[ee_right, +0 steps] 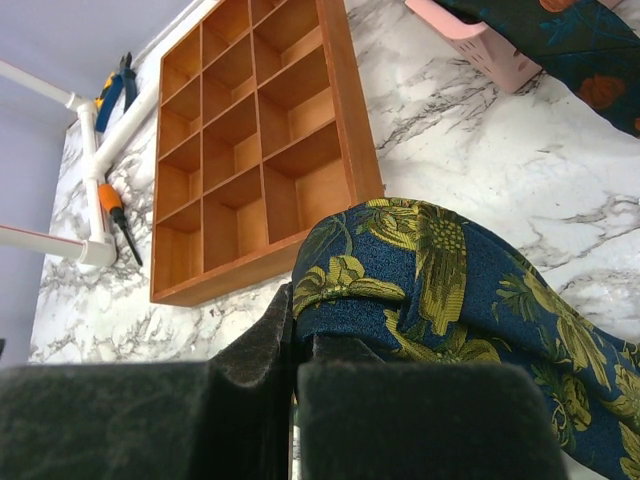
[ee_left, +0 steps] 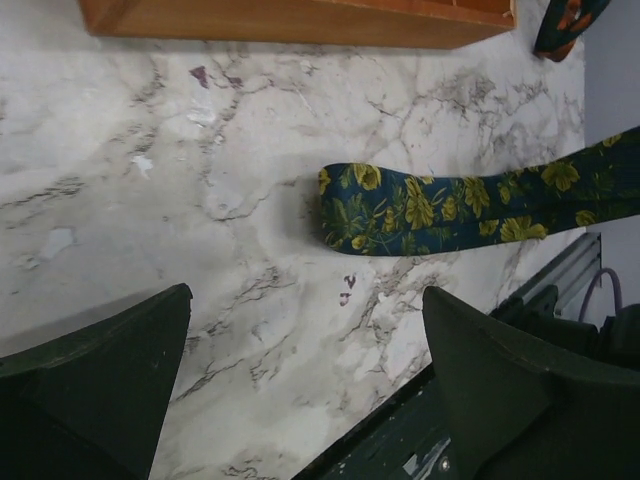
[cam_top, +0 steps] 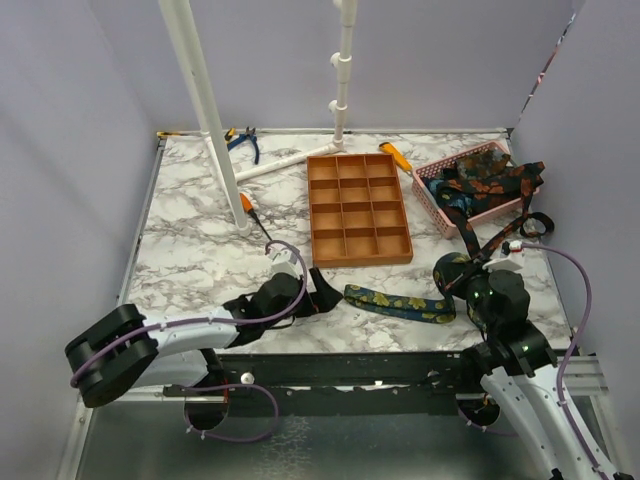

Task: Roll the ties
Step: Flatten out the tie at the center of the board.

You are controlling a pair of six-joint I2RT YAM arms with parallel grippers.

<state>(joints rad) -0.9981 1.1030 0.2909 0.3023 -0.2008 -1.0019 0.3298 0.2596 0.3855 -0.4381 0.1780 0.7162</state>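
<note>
Overhead view; close wrist views sharing tie (ee_left: 450,205)

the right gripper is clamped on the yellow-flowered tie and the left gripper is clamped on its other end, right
No: the left gripper is open and clear of the end of the yellow-flowered tie, as the left wrist view shows. The right gripper is clamped on the tie.

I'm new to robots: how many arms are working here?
2. The left arm reaches in low from the left, jaws open; the right arm stands on the right, jaws shut on a yellow-flowered tie. None seems hidden.
</note>
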